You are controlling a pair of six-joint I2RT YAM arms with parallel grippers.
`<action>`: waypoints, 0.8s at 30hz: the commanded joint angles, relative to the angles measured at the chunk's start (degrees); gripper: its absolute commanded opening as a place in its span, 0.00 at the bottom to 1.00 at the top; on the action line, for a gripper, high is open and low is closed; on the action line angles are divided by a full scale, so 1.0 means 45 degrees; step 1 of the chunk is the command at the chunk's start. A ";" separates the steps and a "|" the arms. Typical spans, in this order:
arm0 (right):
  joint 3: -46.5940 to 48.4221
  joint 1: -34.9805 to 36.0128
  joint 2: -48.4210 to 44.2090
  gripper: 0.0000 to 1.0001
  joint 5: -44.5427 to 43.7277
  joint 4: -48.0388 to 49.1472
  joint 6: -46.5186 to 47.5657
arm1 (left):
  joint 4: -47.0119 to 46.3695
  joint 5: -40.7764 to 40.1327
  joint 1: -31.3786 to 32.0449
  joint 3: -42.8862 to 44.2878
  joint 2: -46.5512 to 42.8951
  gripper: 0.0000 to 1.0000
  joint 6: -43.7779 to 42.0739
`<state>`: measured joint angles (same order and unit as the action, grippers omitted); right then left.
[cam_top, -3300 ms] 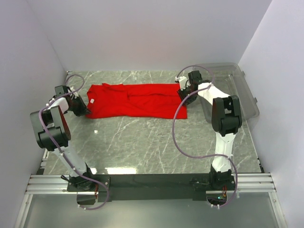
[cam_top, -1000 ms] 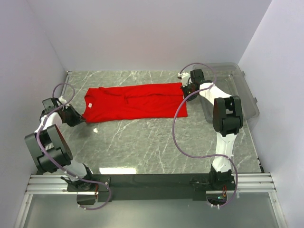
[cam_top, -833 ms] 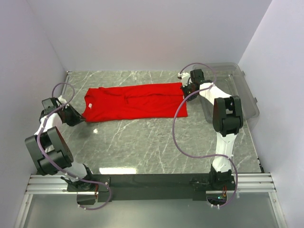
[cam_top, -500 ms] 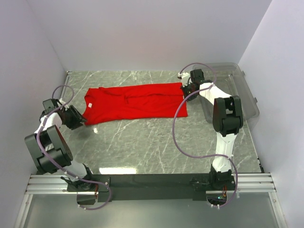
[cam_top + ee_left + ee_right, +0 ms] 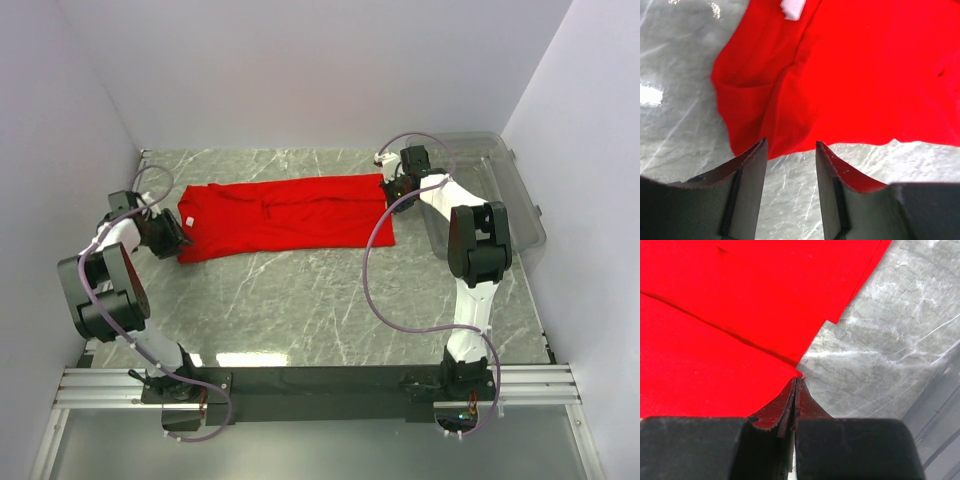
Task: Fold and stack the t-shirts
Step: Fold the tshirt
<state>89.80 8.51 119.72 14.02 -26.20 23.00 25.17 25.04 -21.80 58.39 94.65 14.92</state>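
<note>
The red t-shirt (image 5: 285, 213) lies spread flat across the far half of the table, its collar end to the left with a small white neck label (image 5: 792, 7). My left gripper (image 5: 172, 237) stands open just off the shirt's left edge. In the left wrist view the left gripper (image 5: 790, 145) has only bare table between its fingers, and the red hem (image 5: 790, 125) lies just beyond the tips. At the shirt's right end my right gripper (image 5: 388, 190) is low on the table. In the right wrist view the right gripper (image 5: 797, 377) is shut, pinching the cloth's edge (image 5: 785, 365).
A clear plastic bin (image 5: 490, 190) stands at the far right, close behind the right arm; its wall shows in the right wrist view (image 5: 940, 420). White walls close the table on the left, back and right. The marble tabletop (image 5: 330, 300) stretches in front of the shirt.
My left gripper has opened and let go of the shirt's left edge, then shifted slightly toward the far side. The right gripper and the shirt's right end have not moved.
</note>
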 commanded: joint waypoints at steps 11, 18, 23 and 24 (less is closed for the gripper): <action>0.0513 -0.0075 -0.0062 0.00 0.0224 0.0099 -0.0093 | 0.0872 -0.5525 0.1953 0.1146 -0.0096 0.41 -0.0619; 0.0474 -0.0075 -0.0101 0.00 0.0244 0.0099 -0.0131 | 0.0813 -0.5915 0.2384 0.0950 0.0060 0.36 -0.0620; 0.0435 -0.0075 -0.0120 0.00 0.0224 0.0098 -0.0093 | 0.0911 -0.6675 0.2930 0.1028 0.0431 0.31 -0.0483; 0.0435 -0.0075 -0.0120 0.00 0.0224 0.0099 -0.0093 | 0.0969 -0.6812 0.2989 0.1067 0.0509 0.29 -0.0464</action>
<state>89.95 8.49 119.72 14.63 -26.20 22.98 28.75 -2.09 -9.52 62.15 95.83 12.95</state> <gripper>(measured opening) 0.007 0.304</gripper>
